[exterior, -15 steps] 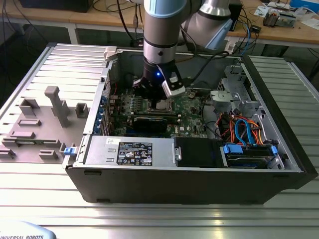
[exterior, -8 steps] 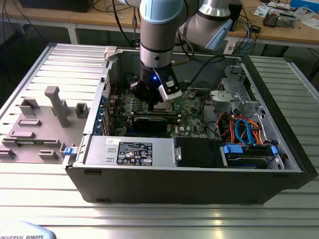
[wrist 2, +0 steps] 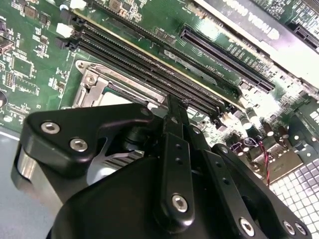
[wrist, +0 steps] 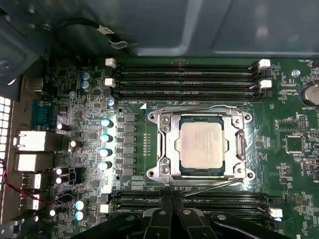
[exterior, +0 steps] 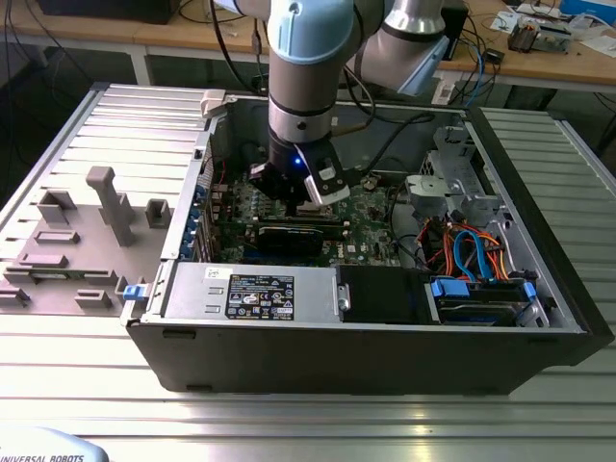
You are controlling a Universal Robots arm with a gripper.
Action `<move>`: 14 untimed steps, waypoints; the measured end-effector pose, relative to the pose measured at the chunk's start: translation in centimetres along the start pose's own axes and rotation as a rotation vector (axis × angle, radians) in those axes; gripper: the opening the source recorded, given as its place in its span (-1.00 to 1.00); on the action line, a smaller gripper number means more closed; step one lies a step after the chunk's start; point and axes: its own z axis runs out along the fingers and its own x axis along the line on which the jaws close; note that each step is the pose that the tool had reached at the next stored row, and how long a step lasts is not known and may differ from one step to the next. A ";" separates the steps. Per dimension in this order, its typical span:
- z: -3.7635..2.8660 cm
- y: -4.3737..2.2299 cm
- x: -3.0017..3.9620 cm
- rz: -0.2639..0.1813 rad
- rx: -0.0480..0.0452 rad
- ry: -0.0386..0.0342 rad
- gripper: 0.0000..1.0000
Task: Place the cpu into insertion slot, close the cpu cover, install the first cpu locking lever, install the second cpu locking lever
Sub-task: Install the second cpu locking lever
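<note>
Black linkages of the claw (wrist: 172,219) hang just beside the insertion slot (wrist: 202,144) – its fingers are closed – where the cpu (wrist: 201,144) already sits, framed by the lowered cpu cover (wrist: 167,144), likely for lever work.

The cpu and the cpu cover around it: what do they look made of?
The cpu: its top looks like dull, matte silver-grey metal with an even, soft sheen. The cpu cover looks like thin bright steel or similar plate, going by its glints and stamped edges. It lies closed around the chip.
</note>
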 end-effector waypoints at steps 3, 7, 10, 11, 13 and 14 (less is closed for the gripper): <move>0.07 -0.25 0.05 0.000 -0.0239 -0.0002 -0.79; 0.26 -0.83 0.15 -0.001 -0.0578 -0.0005 -0.79; 0.46 -0.90 0.29 0.002 -0.0700 -0.0011 -0.79; 0.56 -0.93 0.33 0.002 -0.0716 -0.0012 -0.79; 0.89 -1.12 0.39 0.005 -0.0732 -0.0017 -0.79; 0.99 -1.17 0.44 0.005 -0.0736 -0.0018 -0.79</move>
